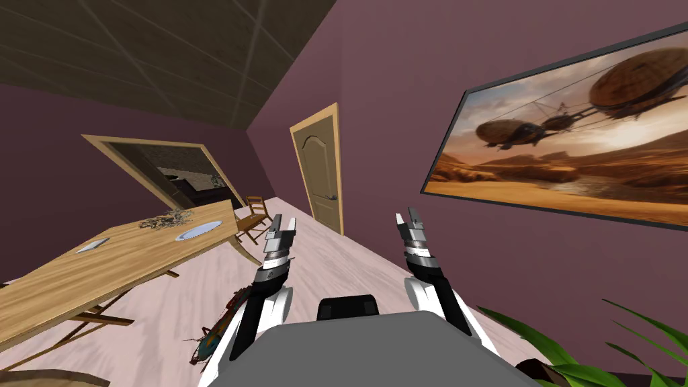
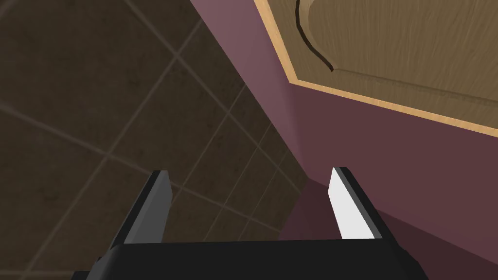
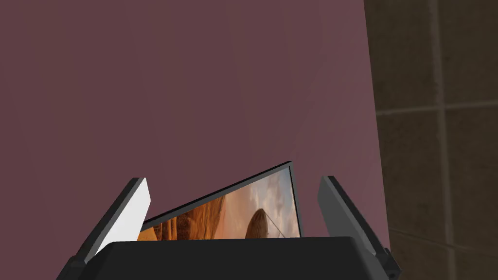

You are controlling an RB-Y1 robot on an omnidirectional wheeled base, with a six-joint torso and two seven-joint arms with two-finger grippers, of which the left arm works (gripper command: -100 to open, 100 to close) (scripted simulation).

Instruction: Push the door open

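Observation:
A brown panelled door [image 1: 319, 168] in a light wood frame stands shut in the purple wall ahead, several steps away, with a dark lever handle [image 1: 331, 197] on its right side. My left gripper [image 1: 280, 222] is raised in front of my chest, well short of the door, and open with nothing between its fingers. In the left wrist view the gripper [image 2: 250, 204] points up past the door's arched top panel [image 2: 413, 43] toward the ceiling. My right gripper [image 1: 408, 216] is held up at the same height to the right; its fingers [image 3: 131, 214] stand apart, open and empty.
A long wooden table [image 1: 101, 269] with a plate stands on the left, and a wooden chair [image 1: 254, 215] is at its far end. A toy helicopter [image 1: 218, 329] lies on the floor by my left arm. A plant [image 1: 605, 349] grows at the right. An open doorway [image 1: 175, 175] lies beyond the table.

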